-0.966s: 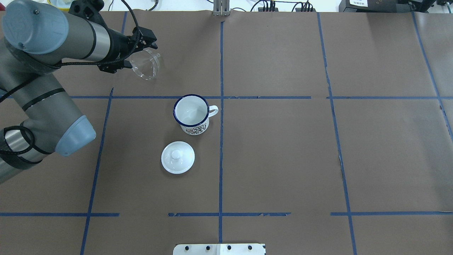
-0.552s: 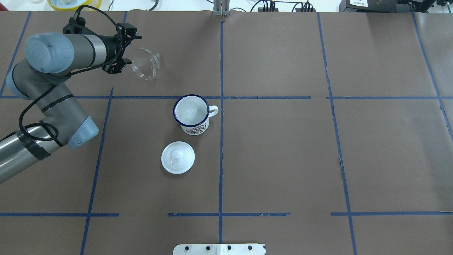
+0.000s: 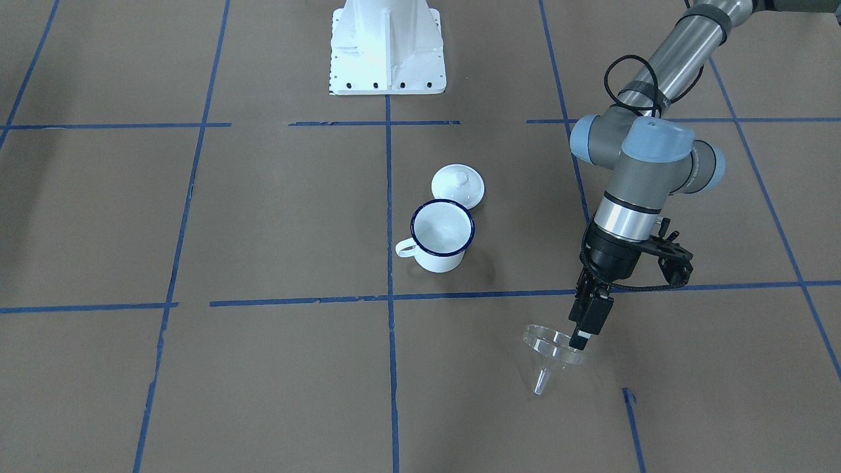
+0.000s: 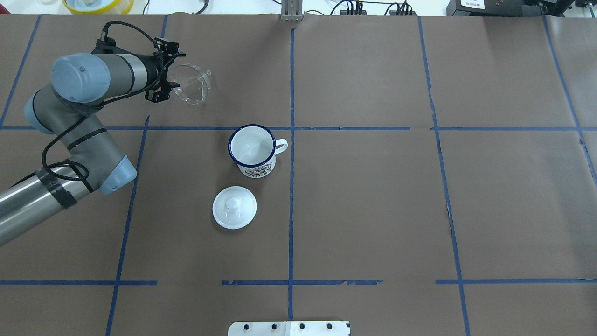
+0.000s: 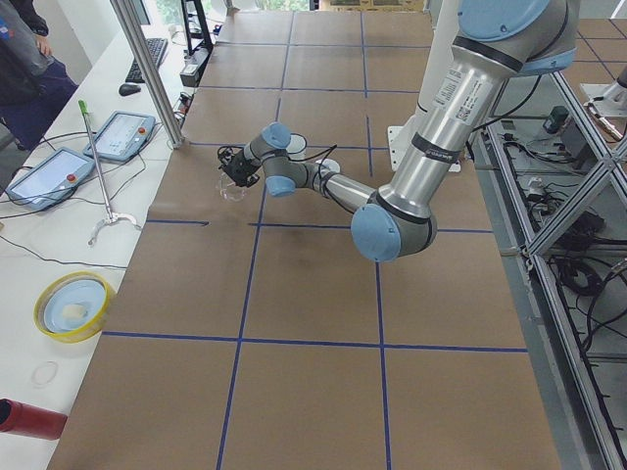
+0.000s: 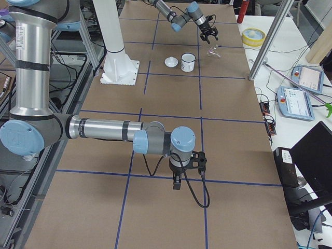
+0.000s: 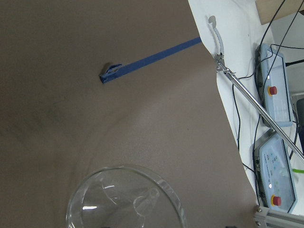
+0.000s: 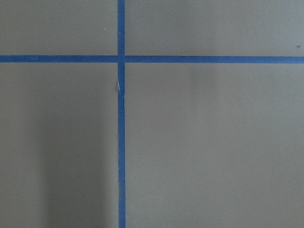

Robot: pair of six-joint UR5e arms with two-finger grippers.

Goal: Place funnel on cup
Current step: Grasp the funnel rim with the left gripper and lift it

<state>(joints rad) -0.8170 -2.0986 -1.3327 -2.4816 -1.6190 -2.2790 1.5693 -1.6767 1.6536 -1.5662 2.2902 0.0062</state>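
Bright, even light fell from above, leaving only faint, soft shadows on the brown table paper. The clear funnel, at 6 o'clock in the left wrist view, carried small white glints on its rim. The white bench strip at 12 o'clock in the overhead view was washed out.

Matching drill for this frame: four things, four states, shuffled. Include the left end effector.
Things:
1. funnel
2. cup
3. lid
4. left end effector

States:
A. white, flat, knob up
B. at the funnel's rim
C. upright, blue-rimmed, mouth open
D. clear, lying on its side

Pairs: 1-D, 2-C, 3-A, 4-B
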